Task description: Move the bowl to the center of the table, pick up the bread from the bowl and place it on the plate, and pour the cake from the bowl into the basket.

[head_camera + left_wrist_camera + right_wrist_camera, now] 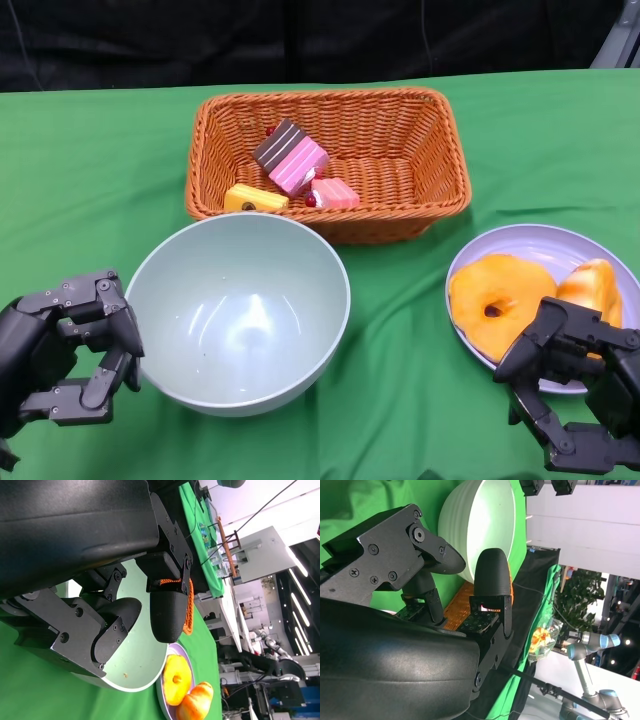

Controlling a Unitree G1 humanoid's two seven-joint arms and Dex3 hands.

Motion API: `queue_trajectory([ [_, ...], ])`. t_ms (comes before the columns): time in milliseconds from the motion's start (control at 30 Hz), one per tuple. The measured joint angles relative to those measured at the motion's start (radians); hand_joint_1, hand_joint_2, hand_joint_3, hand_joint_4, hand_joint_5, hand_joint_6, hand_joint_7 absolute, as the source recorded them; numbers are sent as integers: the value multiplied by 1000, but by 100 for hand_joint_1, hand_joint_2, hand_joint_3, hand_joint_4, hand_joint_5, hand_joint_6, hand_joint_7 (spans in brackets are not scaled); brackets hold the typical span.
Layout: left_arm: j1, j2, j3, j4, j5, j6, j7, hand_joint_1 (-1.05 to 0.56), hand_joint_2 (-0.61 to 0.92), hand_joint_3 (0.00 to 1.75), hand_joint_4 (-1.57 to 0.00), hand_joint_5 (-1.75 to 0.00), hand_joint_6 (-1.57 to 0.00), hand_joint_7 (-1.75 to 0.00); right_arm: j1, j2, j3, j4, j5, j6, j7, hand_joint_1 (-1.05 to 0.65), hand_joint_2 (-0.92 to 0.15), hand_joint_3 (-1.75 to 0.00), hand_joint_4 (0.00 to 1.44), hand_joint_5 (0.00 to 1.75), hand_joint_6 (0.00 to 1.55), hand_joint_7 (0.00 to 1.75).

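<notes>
The pale green bowl (pixel 240 310) stands empty at the middle front of the table, also seen in the wrist views (pixel 480 527) (pixel 145 665). Behind it the wicker basket (pixel 425 150) holds several cake pieces (pixel 292 165). On the lavender plate (pixel 540 245) at the right lie a doughnut-shaped bread (pixel 497 300) and a second bread piece (pixel 592 285). My left hand (pixel 65 350) is just left of the bowl, fingers nearly closed, holding nothing. My right hand (pixel 575 390) sits at the plate's near edge, fingers nearly closed and empty.
Green cloth (pixel 90 180) covers the table. A black backdrop runs behind the far edge. The wrist views show a lab with another robot arm (pixel 585 652) beyond the table.
</notes>
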Motion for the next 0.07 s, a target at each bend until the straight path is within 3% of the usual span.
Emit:
queue_trajectory([
  [67,-5,1,0,6,0,-3,0,-3,47,132,-84,-175,-75,-153,0,0,1,-1,-8,8,-4,-6,-51,-106,74,162,68,135],
])
